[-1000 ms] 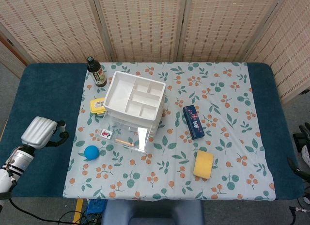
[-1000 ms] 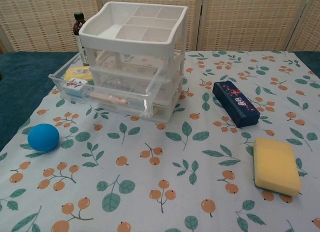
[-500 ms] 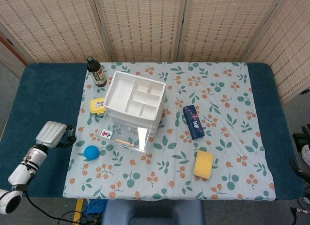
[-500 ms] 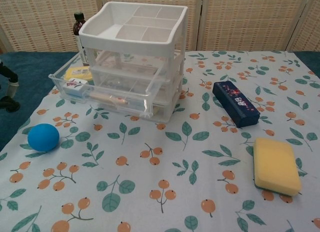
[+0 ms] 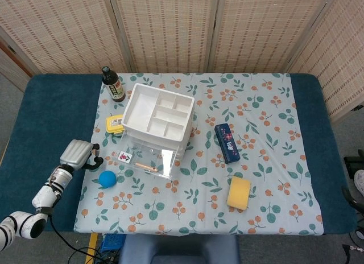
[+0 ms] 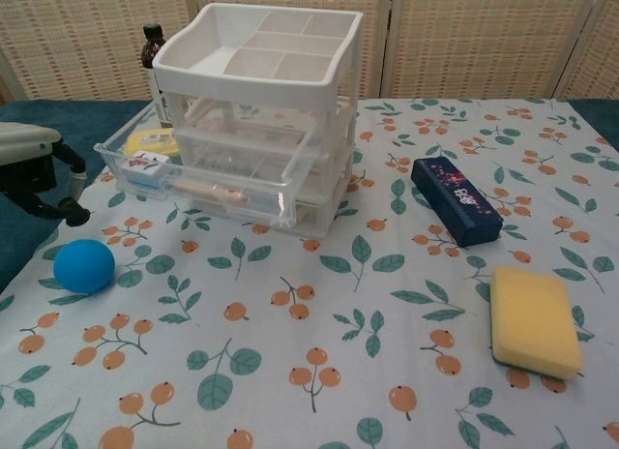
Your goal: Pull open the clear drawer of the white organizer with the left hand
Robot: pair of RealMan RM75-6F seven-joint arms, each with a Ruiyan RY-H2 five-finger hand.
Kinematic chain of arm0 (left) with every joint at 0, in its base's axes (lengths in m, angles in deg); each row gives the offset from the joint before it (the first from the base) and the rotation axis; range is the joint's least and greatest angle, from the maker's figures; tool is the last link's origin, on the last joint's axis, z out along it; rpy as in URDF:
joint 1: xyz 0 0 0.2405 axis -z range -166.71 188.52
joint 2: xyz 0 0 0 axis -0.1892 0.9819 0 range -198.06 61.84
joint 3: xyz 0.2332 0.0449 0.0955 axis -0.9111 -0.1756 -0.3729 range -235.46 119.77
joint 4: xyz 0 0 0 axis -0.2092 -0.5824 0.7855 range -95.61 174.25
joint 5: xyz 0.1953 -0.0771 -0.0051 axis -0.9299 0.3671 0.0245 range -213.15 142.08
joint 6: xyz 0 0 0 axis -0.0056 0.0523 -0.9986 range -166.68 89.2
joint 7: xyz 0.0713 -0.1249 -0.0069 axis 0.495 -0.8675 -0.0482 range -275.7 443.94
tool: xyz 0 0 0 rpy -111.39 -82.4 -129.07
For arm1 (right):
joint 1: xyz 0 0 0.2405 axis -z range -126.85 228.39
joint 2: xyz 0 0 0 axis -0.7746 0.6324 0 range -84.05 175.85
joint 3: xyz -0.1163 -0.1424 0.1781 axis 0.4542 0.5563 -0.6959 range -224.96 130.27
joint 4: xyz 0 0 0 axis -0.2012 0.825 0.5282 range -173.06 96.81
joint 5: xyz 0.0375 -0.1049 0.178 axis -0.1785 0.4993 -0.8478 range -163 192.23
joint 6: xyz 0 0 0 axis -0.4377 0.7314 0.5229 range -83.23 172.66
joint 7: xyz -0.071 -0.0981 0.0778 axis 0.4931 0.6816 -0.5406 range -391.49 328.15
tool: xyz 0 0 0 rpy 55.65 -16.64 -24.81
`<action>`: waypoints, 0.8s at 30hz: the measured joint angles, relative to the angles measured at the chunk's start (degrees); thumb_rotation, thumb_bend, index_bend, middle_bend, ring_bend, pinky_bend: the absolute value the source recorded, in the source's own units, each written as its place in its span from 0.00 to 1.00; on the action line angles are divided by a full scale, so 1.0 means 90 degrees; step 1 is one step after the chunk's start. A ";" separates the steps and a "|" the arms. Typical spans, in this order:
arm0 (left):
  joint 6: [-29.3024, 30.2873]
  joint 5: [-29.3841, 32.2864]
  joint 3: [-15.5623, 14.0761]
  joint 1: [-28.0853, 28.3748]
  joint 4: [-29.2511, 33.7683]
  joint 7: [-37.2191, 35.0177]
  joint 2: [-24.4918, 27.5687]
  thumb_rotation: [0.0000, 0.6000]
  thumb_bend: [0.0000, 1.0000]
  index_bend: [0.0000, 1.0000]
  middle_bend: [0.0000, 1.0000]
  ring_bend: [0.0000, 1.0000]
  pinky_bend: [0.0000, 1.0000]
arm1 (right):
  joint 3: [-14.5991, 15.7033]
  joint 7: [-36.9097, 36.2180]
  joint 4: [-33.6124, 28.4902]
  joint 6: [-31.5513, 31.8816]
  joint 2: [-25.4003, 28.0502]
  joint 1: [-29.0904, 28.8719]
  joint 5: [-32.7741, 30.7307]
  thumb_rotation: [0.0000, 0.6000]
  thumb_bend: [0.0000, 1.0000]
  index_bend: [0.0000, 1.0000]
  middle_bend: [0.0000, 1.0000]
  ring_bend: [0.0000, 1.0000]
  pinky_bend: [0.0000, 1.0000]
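Observation:
The white organizer (image 5: 157, 117) (image 6: 261, 57) stands on the patterned cloth, left of the middle. Its clear lower drawer (image 5: 145, 157) (image 6: 208, 183) sticks out toward the front left, with a small marked tile and an orange stick inside. My left hand (image 5: 79, 154) (image 6: 34, 168) hovers to the left of the drawer's front corner, a short gap away and not touching it. Its fingers are bent downward and hold nothing. The right hand shows in part at the right edge of the head view.
A blue ball (image 5: 107, 178) (image 6: 83, 265) lies just below the left hand. A yellow box (image 5: 115, 123) and a dark bottle (image 5: 113, 84) (image 6: 152, 43) stand left of the organizer. A navy case (image 5: 227, 143) (image 6: 456, 199) and a yellow sponge (image 5: 239, 192) (image 6: 534, 319) lie to the right.
My left hand has moved right from the blue table edge onto the cloth, closing on the drawer and coming into the chest view. The drawer has not moved.

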 measured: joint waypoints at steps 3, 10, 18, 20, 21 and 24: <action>-0.0082 0.0053 0.0026 0.0039 -0.0061 0.0024 -0.0105 1.00 0.27 0.51 0.96 1.00 1.00 | -0.0001 0.0001 0.0002 0.0002 0.0000 0.0003 -0.0005 1.00 0.31 0.00 0.04 0.00 0.01; -0.0145 0.0312 0.0083 0.0046 -0.0127 0.0217 -0.0241 1.00 0.27 0.34 0.96 1.00 1.00 | -0.0009 0.0011 -0.0004 -0.0011 -0.0001 -0.0005 -0.0014 1.00 0.31 0.00 0.04 0.00 0.01; 0.0234 0.0869 0.0316 -0.0162 0.0030 0.0432 -0.0154 1.00 0.27 0.25 0.83 0.85 1.00 | 0.0004 0.0010 -0.0011 -0.0124 0.0004 -0.0051 -0.0006 1.00 0.31 0.00 0.04 0.00 0.01; 0.0519 0.1052 0.0421 -0.0290 0.0156 0.0474 -0.0081 1.00 0.27 0.25 0.78 0.78 1.00 | 0.0020 0.0016 -0.0018 -0.0175 0.0012 -0.0073 0.0001 1.00 0.31 0.00 0.04 0.00 0.01; 0.0659 0.1118 0.0460 -0.0357 0.0231 0.0495 -0.0038 1.00 0.27 0.25 0.76 0.76 1.00 | 0.0024 0.0016 -0.0025 -0.0192 0.0017 -0.0079 0.0000 1.00 0.31 0.00 0.04 0.00 0.01; 0.1169 0.1267 0.0545 -0.0625 0.0610 0.0574 0.0180 1.00 0.27 0.25 0.70 0.66 0.90 | 0.0039 0.0013 -0.0038 -0.0279 0.0027 -0.0109 -0.0009 1.00 0.31 0.00 0.04 0.00 0.01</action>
